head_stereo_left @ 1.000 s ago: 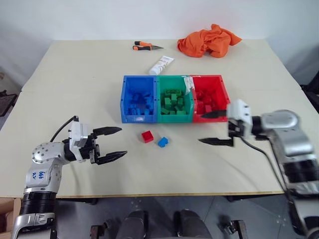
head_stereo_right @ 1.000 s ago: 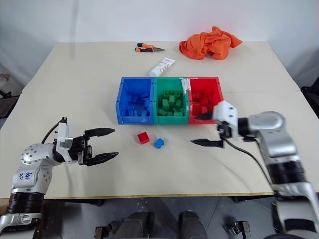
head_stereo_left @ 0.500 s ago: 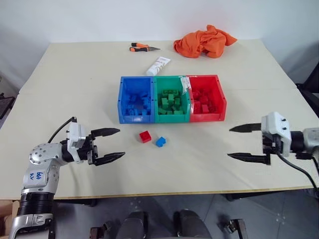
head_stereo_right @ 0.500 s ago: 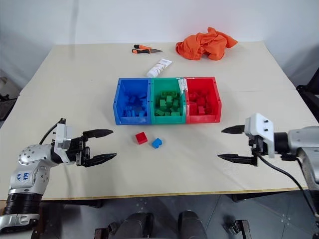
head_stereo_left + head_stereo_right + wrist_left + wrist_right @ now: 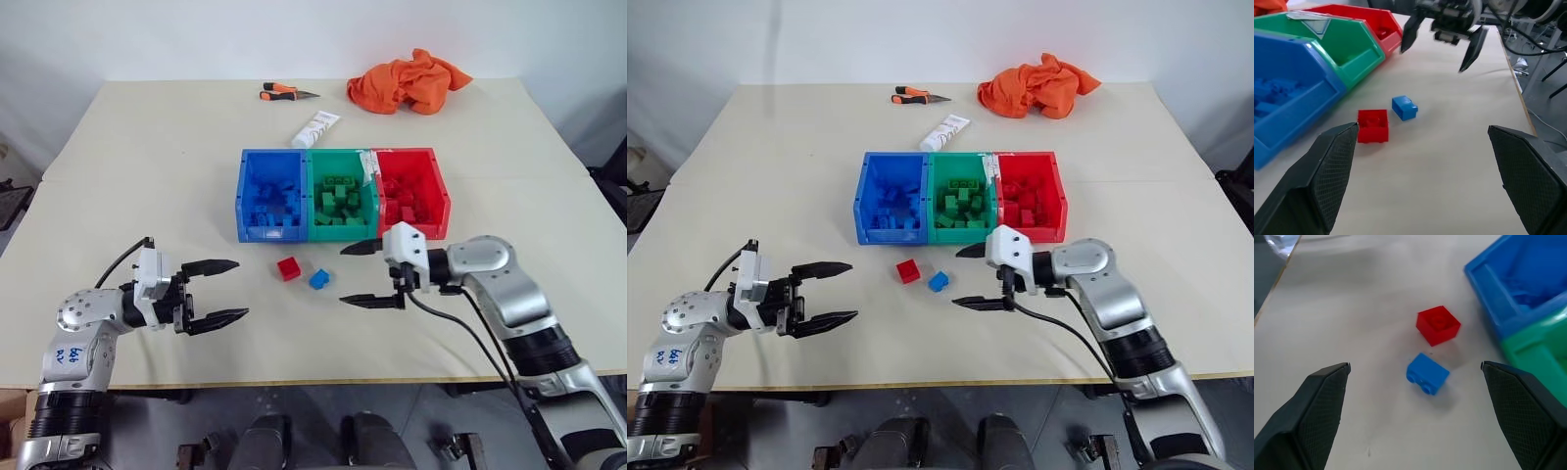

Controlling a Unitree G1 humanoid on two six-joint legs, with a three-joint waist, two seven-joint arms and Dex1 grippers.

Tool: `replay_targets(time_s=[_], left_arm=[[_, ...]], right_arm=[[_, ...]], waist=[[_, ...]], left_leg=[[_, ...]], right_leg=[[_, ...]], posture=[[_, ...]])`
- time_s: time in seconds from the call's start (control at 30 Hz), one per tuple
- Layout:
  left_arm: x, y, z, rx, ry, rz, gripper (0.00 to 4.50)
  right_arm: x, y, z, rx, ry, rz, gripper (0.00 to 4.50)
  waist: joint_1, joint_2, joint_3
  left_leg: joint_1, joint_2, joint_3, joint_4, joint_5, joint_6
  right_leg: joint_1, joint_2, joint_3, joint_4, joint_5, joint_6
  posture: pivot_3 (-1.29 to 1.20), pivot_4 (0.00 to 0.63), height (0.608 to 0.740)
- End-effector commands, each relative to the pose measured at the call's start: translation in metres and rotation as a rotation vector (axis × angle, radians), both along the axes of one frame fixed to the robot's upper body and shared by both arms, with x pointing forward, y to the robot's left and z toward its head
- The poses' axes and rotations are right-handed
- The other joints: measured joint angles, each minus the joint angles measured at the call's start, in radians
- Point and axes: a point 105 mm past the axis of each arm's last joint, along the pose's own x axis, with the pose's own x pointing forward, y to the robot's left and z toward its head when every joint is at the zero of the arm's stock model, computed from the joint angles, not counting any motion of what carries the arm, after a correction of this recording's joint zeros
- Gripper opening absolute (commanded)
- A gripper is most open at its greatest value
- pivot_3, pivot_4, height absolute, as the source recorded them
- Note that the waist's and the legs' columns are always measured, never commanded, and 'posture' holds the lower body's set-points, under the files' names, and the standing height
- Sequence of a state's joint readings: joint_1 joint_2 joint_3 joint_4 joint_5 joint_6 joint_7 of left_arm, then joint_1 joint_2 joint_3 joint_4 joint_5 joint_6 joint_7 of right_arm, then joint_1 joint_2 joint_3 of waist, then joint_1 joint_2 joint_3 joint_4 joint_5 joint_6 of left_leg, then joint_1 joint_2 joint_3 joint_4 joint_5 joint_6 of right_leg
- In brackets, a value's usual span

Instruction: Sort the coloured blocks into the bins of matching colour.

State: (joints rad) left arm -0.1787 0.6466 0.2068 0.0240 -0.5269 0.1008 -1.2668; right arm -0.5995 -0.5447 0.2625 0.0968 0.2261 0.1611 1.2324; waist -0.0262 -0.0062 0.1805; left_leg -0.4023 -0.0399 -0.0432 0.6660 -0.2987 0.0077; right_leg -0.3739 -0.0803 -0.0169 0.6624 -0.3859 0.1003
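A red block (image 5: 288, 268) and a blue block (image 5: 319, 279) lie side by side on the table, just in front of the bins. The blue bin (image 5: 245, 201), green bin (image 5: 340, 157) and red bin (image 5: 437, 196) stand joined in a row, each holding several blocks of its own colour. My right gripper (image 5: 359, 273) is open, a short way right of the blue block and pointing toward it. My left gripper (image 5: 223, 290) is open and empty, farther off to the left of the red block. Both blocks also lie between the fingers' lines in the right wrist view, red block (image 5: 1438, 325), blue block (image 5: 1427, 373).
A white tube (image 5: 316, 128) lies behind the bins. Orange-handled pliers (image 5: 284, 93) and a crumpled orange cloth (image 5: 407, 81) sit near the table's far edge. The table's front edge runs close below both grippers.
My right arm swung out to the right and has now come back left and lower, ending close to the blue block. The left gripper has stayed about where it was.
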Motion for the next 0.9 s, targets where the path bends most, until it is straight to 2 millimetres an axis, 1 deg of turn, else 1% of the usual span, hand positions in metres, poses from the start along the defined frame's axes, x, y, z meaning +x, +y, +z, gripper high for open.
replay_targets(time_s=[0.03, 0.17, 0.37, 0.4, 0.47, 0.53, 0.7, 0.73, 0.77, 0.9], left_arm=[[-0.007, 0.002, 0.01, -0.011, -0.041, 0.007, 4.5], [-0.01, 0.001, 0.011, -0.013, -0.04, 0.013, 4.5], [-0.012, 0.002, 0.012, -0.013, -0.044, 0.028, 4.5], [-0.012, 0.003, 0.012, -0.011, -0.045, 0.03, 4.5], [-0.011, 0.002, 0.012, -0.013, -0.047, 0.031, 4.5], [-0.011, 0.001, 0.012, -0.017, -0.05, 0.034, 4.5], [-0.009, 0.001, 0.011, -0.019, -0.053, 0.039, 4.5], [-0.009, 0.001, 0.011, -0.02, -0.053, 0.039, 4.5], [-0.008, 0.001, 0.011, -0.02, -0.054, 0.04, 4.5], [-0.006, 0.001, 0.012, -0.023, -0.059, 0.045, 4.5]], right_arm=[[0.006, 0.011, -0.004, -0.007, -0.027, 0.039, 4.47], [0.019, 0.027, -0.011, 0.002, -0.017, 0.044, 4.47], [0.037, 0.038, -0.021, -0.014, 0.014, 0.026, 4.47], [0.037, 0.039, -0.022, -0.011, 0.032, 0.036, 4.47], [0.034, 0.038, -0.027, -0.024, 0.118, 0.05, 4.1], [0.036, 0.038, -0.029, -0.042, 0.135, 0.042, 3.59], [0.038, 0.037, -0.024, -0.037, 0.085, 0.029, 1.77], [0.038, 0.037, -0.021, -0.029, 0.069, 0.029, 1.62], [0.039, 0.037, -0.018, -0.021, 0.053, 0.027, 1.62], [0.042, 0.046, 0.014, 0.077, -0.027, 0.006, 1.62]], waist=[[-0.001, 0.0, 0.0], [-0.006, 0.0, 0.0], [-0.005, 0.0, 0.0], [-0.005, 0.0, 0.0], [-0.004, 0.0, 0.0], [-0.004, 0.0, 0.0], [-0.005, 0.0, 0.0], [-0.005, 0.0, 0.0], [-0.005, 0.0, 0.0], [-0.006, 0.0, 0.0]], left_leg=[[0.0, 0.0, 0.0, 0.0, 0.0, 0.0], [0.0, 0.0, 0.0, 0.0, 0.0, -0.001], [0.0, 0.0, 0.0, 0.0, 0.001, -0.001], [0.0, 0.0, 0.0, 0.0, 0.001, -0.001], [0.0, 0.0, 0.0, 0.0, 0.001, -0.001], [0.0, 0.0, -0.001, 0.0, 0.001, -0.001], [0.0, 0.0, -0.001, 0.0, 0.001, -0.002], [0.0, 0.0, -0.001, 0.0, 0.001, -0.002], [0.0, 0.0, -0.001, 0.0, 0.001, -0.002], [0.0, 0.0, -0.001, 0.0, 0.001, -0.002]], right_leg=[[0.0, 0.0, 0.0, 0.0, 0.0, 0.0], [-0.001, 0.001, 0.0, 0.001, 0.0, 0.0], [-0.001, 0.001, 0.0, 0.001, 0.0, 0.0], [-0.001, 0.001, 0.0, 0.001, 0.0, 0.0], [-0.001, 0.001, -0.001, 0.001, 0.0, 0.0], [-0.001, 0.0, -0.001, 0.002, 0.0, 0.0], [-0.001, 0.001, -0.001, 0.002, 0.0, 0.0], [-0.001, 0.001, -0.001, 0.002, 0.0, 0.0], [-0.001, 0.001, -0.001, 0.002, 0.0, 0.0], [-0.002, 0.001, -0.001, 0.002, 0.0, 0.0]], posture=[[0.0, 0.15, 0.74], [0.0, 0.15, 0.74], [0.0, 0.15, 0.74], [0.0, 0.15, 0.74], [0.0, 0.15, 0.74], [0.0, 0.15, 0.74], [0.0, 0.15, 0.74], [0.0, 0.15, 0.74], [0.0, 0.15, 0.74], [0.0, 0.15, 0.74]])
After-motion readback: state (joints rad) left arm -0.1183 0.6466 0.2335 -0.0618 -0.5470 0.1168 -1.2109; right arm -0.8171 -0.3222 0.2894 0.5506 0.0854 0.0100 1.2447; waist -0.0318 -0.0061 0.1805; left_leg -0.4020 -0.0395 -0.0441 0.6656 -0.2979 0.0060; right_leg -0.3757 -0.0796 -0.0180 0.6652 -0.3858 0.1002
